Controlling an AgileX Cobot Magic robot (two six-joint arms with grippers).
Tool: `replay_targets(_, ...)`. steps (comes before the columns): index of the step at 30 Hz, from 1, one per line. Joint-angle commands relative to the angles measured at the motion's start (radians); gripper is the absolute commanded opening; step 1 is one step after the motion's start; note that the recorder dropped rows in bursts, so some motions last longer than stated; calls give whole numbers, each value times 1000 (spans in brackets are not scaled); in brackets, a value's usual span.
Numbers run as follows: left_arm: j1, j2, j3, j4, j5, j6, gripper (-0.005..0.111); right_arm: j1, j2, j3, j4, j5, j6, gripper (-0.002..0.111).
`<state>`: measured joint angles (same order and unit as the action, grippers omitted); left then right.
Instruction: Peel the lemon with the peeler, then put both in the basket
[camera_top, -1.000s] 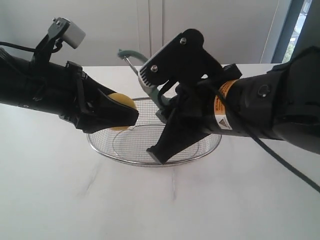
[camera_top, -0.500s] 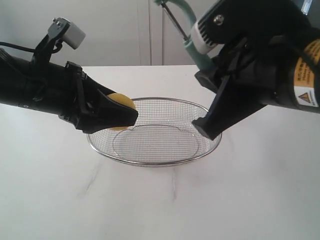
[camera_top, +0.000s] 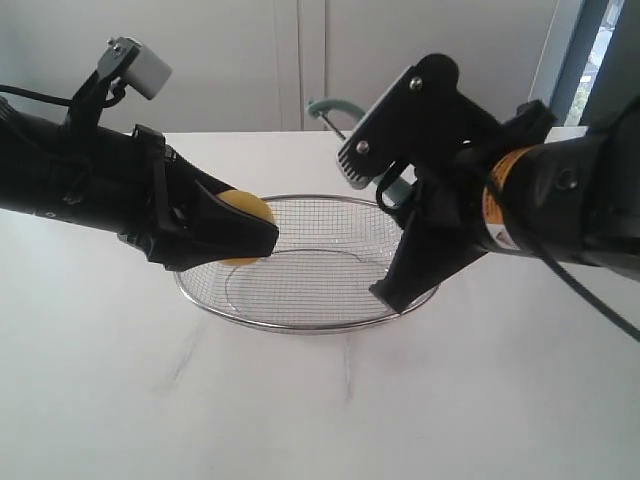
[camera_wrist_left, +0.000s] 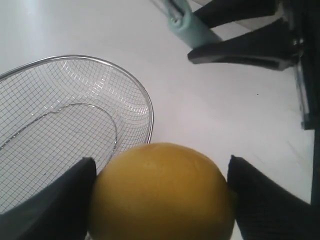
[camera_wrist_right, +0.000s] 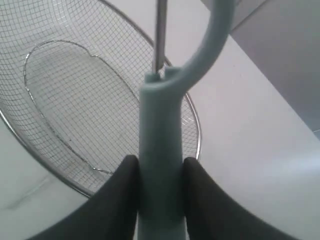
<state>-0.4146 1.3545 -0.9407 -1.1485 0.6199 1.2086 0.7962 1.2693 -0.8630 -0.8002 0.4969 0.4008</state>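
My left gripper (camera_top: 245, 232) is shut on the yellow lemon (camera_top: 247, 213), holding it above the left rim of the wire-mesh basket (camera_top: 300, 320). Seen from the left wrist, the lemon (camera_wrist_left: 161, 192) fills the space between both black fingers, with the basket (camera_wrist_left: 145, 100) beyond it to the left. My right gripper (camera_top: 395, 245) is shut on the pale teal peeler (camera_top: 330, 108), above the basket's right side. The right wrist view shows the peeler (camera_wrist_right: 160, 135) clamped by its handle in the right gripper (camera_wrist_right: 160, 192), its curved head and metal blade pointing away over the basket (camera_wrist_right: 192, 117).
The basket sits on a white marble-look tabletop (camera_top: 320, 410). A white wall or cabinet (camera_top: 300, 60) stands behind the table, and a window edge (camera_top: 600, 50) shows at the far right.
The right arm swung up and to the right with the peeler, then came back down to the basket's right side. The left arm and the lemon stayed still.
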Motion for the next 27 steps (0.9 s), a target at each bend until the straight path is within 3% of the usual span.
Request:
replay_targets(1, 5, -5, 3, -41, 31, 0, 0, -12, 62, 4, -10, -59, 25, 0)
replay_targets(11, 5, -5, 3, -57, 49, 3, 0, 27, 140, -9, 53, -174, 23, 0)
replay_targets(27, 5, -5, 3, -57, 43, 3, 0, 72, 140, -9, 90, -175, 23, 0)
